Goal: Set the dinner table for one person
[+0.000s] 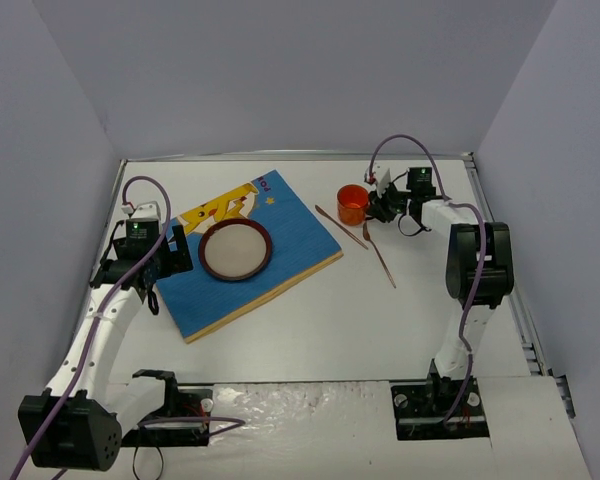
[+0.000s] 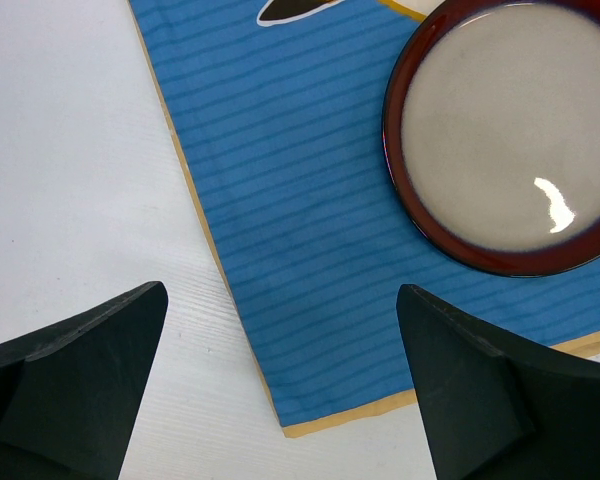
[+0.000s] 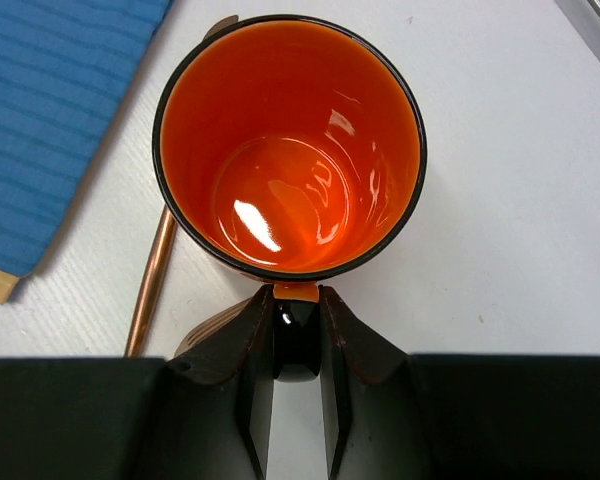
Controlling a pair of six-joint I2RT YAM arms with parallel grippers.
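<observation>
Black and spread wide, the left gripper [image 2: 282, 292] hangs with nothing between its fingers over the left part of the white counter [image 1: 330, 330]. The wrist view shows one finger above bare counter and the other above the near left corner of a blue striped placemat [image 1: 280, 225].

That placemat lies askew on the left half of the counter. One corner points toward the far edge, and a yellow cartoon figure is printed at that end. A round plate [image 1: 236, 250] with a dark red rim and a pale cream centre sits flat on the placemat, near its middle and fully inside its borders.

Right of the placemat, on bare counter, lie two thin copper-coloured utensils. The first [image 1: 342, 228] runs slantwise just beside the placemat's right edge. The second [image 1: 380, 258] lies a little further right, reaching toward the near edge. Which kind each one is cannot be told.

An orange mug [image 1: 353, 204] with a dark rim stands upright and empty near the far edge, right of the middle, beside the far ends of the utensils.

At the mug's right, the right gripper [image 3: 295, 300] is narrowed onto the mug's handle, one finger pressed against each side of it.
</observation>
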